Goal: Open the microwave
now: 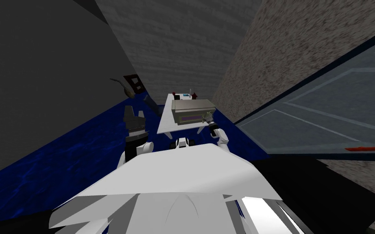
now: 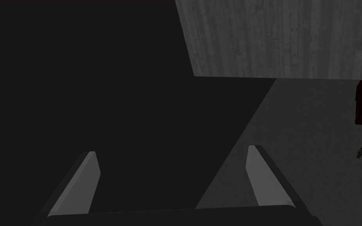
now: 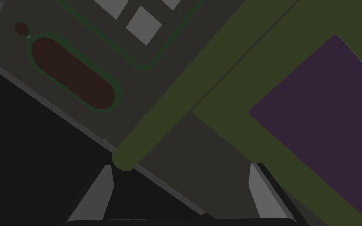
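Note:
An olive-grey microwave (image 1: 192, 112) with a purple window stands on a small white table (image 1: 167, 124) ahead of me. My right gripper (image 1: 209, 118) is at the right end of its front. In the right wrist view the gripper (image 3: 181, 184) is open, close to the olive bar handle (image 3: 184, 98), whose rounded end lies just past one finger (image 3: 103, 188). Beside the handle are the purple door window (image 3: 325, 106) and a control panel with a dark red oval button (image 3: 72, 78). My left gripper (image 1: 134, 120) is raised at the left, open (image 2: 172, 176), with nothing between its fingers.
The table stands on a blue floor (image 1: 60, 162) between a dark wall on the left and a speckled wall on the right. Small items (image 1: 184, 96) sit behind the microwave. A dark red frame (image 1: 135, 82) hangs on the left wall. A large glass panel (image 1: 329, 113) slants at the right.

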Motion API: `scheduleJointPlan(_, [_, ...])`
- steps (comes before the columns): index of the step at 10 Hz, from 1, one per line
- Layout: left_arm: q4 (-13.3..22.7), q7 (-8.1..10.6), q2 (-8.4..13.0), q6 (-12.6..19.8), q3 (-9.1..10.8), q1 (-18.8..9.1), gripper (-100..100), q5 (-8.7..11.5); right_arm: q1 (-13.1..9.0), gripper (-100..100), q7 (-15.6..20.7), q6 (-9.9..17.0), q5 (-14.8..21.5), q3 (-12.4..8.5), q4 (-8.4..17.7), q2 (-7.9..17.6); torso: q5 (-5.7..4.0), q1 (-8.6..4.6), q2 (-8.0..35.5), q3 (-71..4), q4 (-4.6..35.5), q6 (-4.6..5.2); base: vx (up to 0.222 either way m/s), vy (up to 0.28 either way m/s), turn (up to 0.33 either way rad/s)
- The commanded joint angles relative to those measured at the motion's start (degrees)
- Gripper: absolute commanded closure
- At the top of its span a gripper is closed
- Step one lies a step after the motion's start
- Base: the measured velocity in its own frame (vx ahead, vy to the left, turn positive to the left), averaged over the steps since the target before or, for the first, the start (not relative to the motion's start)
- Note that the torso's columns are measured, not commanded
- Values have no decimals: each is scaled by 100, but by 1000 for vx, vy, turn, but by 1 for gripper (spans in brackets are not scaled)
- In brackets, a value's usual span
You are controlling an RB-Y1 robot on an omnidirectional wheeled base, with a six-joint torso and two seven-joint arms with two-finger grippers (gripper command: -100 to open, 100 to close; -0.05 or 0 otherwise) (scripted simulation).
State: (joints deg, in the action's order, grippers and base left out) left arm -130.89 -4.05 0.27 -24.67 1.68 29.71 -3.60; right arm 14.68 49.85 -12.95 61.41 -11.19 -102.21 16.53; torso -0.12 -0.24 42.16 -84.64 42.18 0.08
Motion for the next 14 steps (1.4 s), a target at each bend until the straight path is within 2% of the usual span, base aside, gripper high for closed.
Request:
scheduleJointPlan(1, [0, 0, 0, 0, 0, 0, 0, 0, -33, -100, 311, 110, 379, -74, 175, 139, 6, 10, 5, 2, 6, -6, 5, 22, -47])
scheduleJointPlan(3, [0, 0, 0, 0, 0, 0, 0, 0, -76, -100, 465, 162, 567, -102, 272, 184, 12, 24, 14, 8, 11, -9, 1, 17, -43])
scheduleJointPlan(4, [0, 0, 0, 0, 0, 0, 0, 0, -62, -100, 446, 91, 496, -130, 262, 143, 13, 27, 16, 9, 11, -9, 0, 8, -8])
scheduleJointPlan(5, [0, 0, 0, 0, 0, -1, 0, 0, -162, -100, 532, -6, 437, -417, 553, 224, 12, 24, 15, 9, 11, -9, -49, 25, 329])
scheduleJointPlan(6, [0, 0, 0, 0, -1, -3, 0, 0, -162, -100, 532, -6, 437, -445, 553, 224, 13, 30, 25, 14, 13, -15, -62, 21, 156])
scheduleJointPlan(7, [0, 0, 0, 0, 0, -1, 0, 0, -261, -100, 602, -111, 368, -622, 757, 301, 13, 29, 24, 15, 13, -8, -87, 39, 260])
scheduleJointPlan(8, [0, 0, 0, 0, -1, -3, 0, 0, -261, -100, 602, -111, 368, -759, 840, 301, 12, 33, 23, 14, 12, -15, -71, 33, 143])
scheduleJointPlan(9, [0, 0, 0, 0, 0, -1, 0, 0, -360, -100, 671, -217, 299, -978, 1127, 378, 12, 29, 11, 7, 9, -11, -71, 23, 290])
scheduleJointPlan(10, [0, 0, 0, 0, -1, -2, 0, 0, -360, -100, 671, -217, 299, -1073, 1127, 378, 11, 23, 9, 4, 8, -13, -66, 20, 167])
scheduleJointPlan(11, [0, 0, 0, 0, 0, -1, 0, 0, -459, -100, 741, -322, 229, -1251, 1301, 455, 10, 20, 8, 4, 8, -5, -76, 53, 267])
scheduleJointPlan(12, [0, 0, 0, 0, -1, -2, 0, 0, -459, -100, 741, -322, 229, -1373, 1404, 455, 13, 33, 11, 6, 10, -12, -66, 47, 177])
scheduleJointPlan(14, [0, 0, 0, 0, -1, -2, 0, 0, -657, -100, 881, -533, 91, -1910, 1987, 610, 12, 25, 14, 8, 10, -10, -91, 56, 362])
